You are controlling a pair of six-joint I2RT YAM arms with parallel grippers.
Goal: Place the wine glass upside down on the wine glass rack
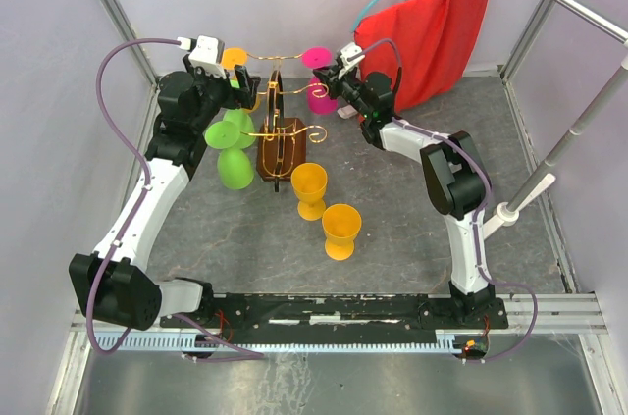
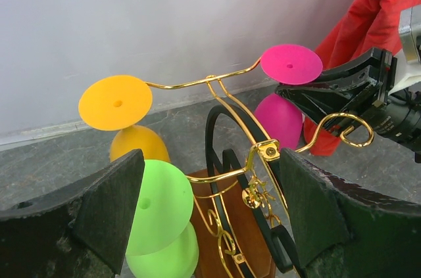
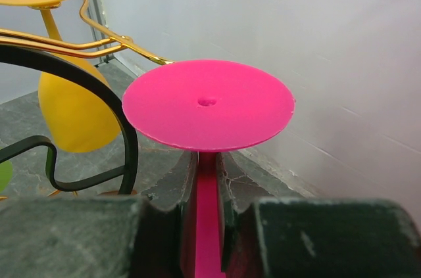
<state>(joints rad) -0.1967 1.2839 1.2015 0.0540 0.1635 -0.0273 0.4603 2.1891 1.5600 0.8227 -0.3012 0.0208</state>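
The wine glass rack point(image 1: 279, 130) is gold wire on a dark brown base, at the back middle of the table. My right gripper point(image 3: 207, 179) is shut on the stem of an upside-down pink wine glass point(image 3: 208, 104). It holds the glass's foot at the tip of the rack's top right arm point(image 2: 217, 87). I cannot tell whether the foot rests on the wire. My left gripper point(image 2: 210, 179) is open and empty, facing the rack from the left. An orange glass point(image 2: 115, 102) and two green glasses point(image 2: 161, 206) hang upside down on the rack's left arms.
Two yellow-orange glasses point(image 1: 309, 186) point(image 1: 341, 229) stand upright on the table in front of the rack. A red cloth point(image 1: 432, 37) hangs at the back right. Metal frame poles point(image 1: 579, 130) stand along the right side.
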